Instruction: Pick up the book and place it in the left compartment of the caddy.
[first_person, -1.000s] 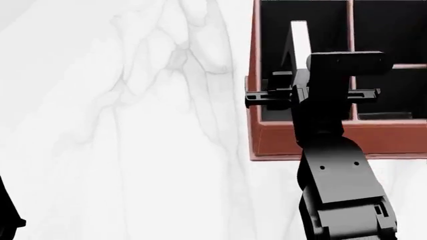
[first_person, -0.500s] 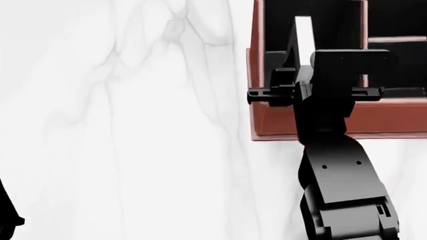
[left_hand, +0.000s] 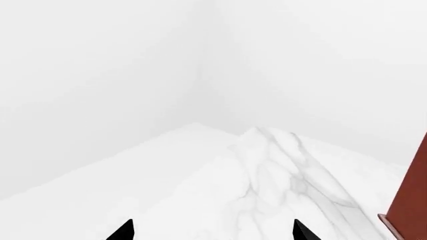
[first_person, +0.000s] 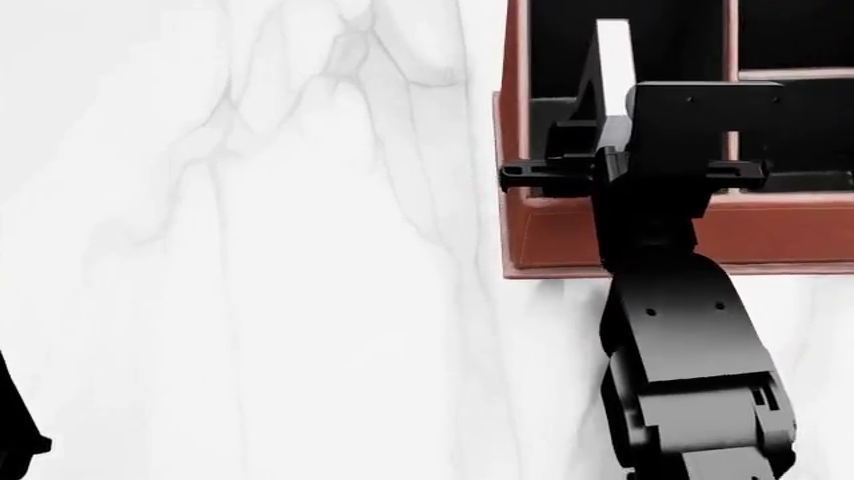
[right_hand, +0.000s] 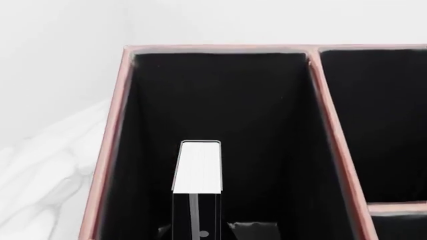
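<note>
- Left wrist view: left gripper (left_hand: 212, 231) over the white marble table (left_hand: 220, 190), jaws spread wide, nothing between the two black tips. Lots of open table ahead; only a corner of the reddish-brown caddy (left_hand: 408, 200) at the side.
- Head view: right gripper (first_person: 587, 150) above the caddy's (first_person: 641, 240) front edge, holding the book (first_person: 611, 62) upright in the left compartment (first_person: 554, 60).
- Right wrist view: jaws shut on the book (right_hand: 197, 167). White page edge up, black room on both sides inside the pink rims of the left compartment (right_hand: 247, 110).

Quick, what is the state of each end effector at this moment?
Left end effector: open, holding nothing, over the marble table.
Right end effector: closed on the book, held upright inside the left compartment of the caddy.
</note>
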